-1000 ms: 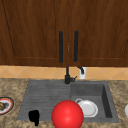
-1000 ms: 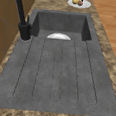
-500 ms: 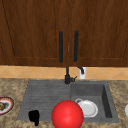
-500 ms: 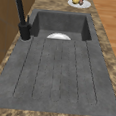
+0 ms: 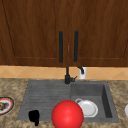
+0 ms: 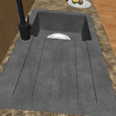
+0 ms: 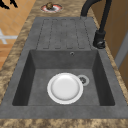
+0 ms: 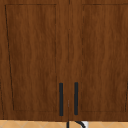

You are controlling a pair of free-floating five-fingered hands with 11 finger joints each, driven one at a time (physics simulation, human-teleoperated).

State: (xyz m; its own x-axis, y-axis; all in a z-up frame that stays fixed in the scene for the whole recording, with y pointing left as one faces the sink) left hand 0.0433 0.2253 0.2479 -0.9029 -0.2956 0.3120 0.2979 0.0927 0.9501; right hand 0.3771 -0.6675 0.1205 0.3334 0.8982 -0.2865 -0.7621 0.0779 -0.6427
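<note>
Black left hand (image 5: 34,116) hovers in front of the counter, fingers hanging down, relaxed, holding nothing. Just beside it in the front view shows a glossy red ball (image 5: 67,114), close to the camera, not resting on the sink that holds the round white plate (image 7: 65,88). A red-rimmed plate of food (image 5: 5,105) rests on the speckled stone countertop (image 5: 10,87).

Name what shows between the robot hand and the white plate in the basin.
The red ball, seen in the front view: left robot hand on its left, white plate on its right.
</note>
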